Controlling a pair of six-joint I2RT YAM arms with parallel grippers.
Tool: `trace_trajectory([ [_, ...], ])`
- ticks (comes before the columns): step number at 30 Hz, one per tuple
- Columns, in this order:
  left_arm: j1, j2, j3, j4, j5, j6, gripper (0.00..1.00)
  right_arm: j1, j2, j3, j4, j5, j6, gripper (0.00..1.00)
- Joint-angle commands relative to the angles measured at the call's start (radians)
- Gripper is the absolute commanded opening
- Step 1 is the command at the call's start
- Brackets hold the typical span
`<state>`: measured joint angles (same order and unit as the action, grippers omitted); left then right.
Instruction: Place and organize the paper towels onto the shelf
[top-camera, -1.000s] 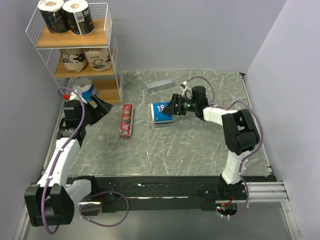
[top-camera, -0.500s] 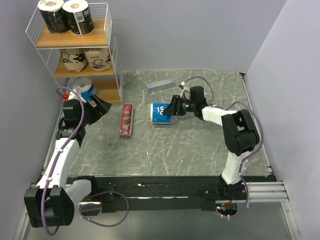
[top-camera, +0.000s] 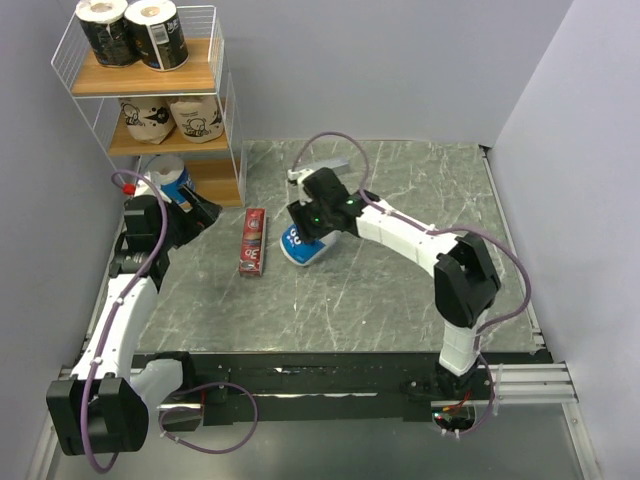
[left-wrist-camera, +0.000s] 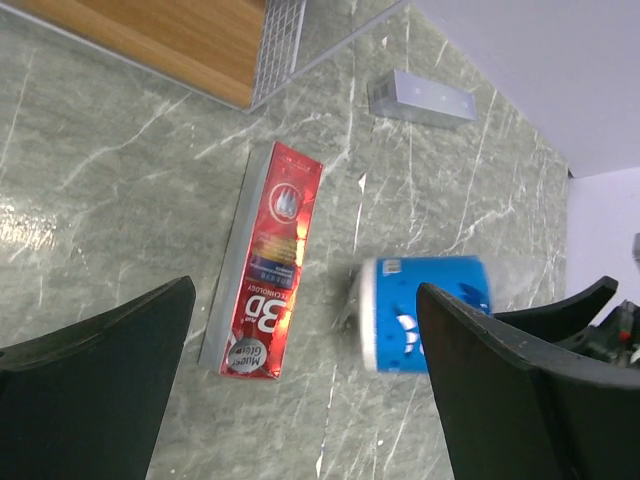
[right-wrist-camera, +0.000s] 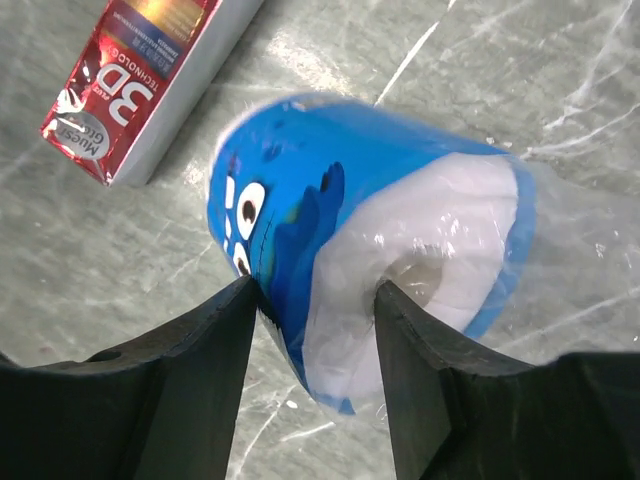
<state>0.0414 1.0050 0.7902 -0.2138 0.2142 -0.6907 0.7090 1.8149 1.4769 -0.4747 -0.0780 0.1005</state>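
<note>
Paper towels: your right gripper (right-wrist-camera: 315, 290) is clamped across a blue-and-white roll (right-wrist-camera: 300, 210), a stubby cylinder in glossy, crinkled film. It is tilted just beside the flat red box (top-camera: 253, 241) on the marbled grey table (top-camera: 400, 290). Whether it touches the table cannot be told. Your left gripper (left-wrist-camera: 305, 290) hangs spread wide, nothing between its black fingers (left-wrist-camera: 90, 400), near the shelf (top-camera: 226, 110). On that white wire rack's wooden boards, two black rolls (top-camera: 130, 35) stand on top, two tan rolls (top-camera: 170, 118) in the middle and another blue roll (top-camera: 172, 180) on the bottom. A grey bar (left-wrist-camera: 420, 97) lies farther back.
</note>
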Motion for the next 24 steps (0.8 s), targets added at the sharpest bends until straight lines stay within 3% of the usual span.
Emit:
trace_trajectory([
  [1, -0.005, 0.018, 0.073, -0.036, -0.002, 0.04, 0.99, 0.058, 0.07, 0.141, -0.172, 0.165, -0.081, 0.59],
  [6, -0.005, 0.058, 0.095, -0.068, 0.017, 0.056, 0.99, 0.098, 0.116, 0.264, -0.251, 0.187, -0.091, 0.65],
  [11, -0.034, 0.112, 0.132, -0.122, 0.044, 0.097, 0.99, 0.116, 0.048, 0.237, -0.225, 0.084, -0.084, 0.83],
  [17, -0.172, 0.165, 0.188, -0.148, 0.005, 0.083, 0.98, 0.118, -0.124, 0.123, -0.165, -0.054, -0.044, 0.87],
  [24, -0.307, 0.244, 0.222, -0.127, -0.052, 0.031, 0.97, 0.109, -0.353, -0.041, -0.121, -0.071, -0.019, 0.87],
])
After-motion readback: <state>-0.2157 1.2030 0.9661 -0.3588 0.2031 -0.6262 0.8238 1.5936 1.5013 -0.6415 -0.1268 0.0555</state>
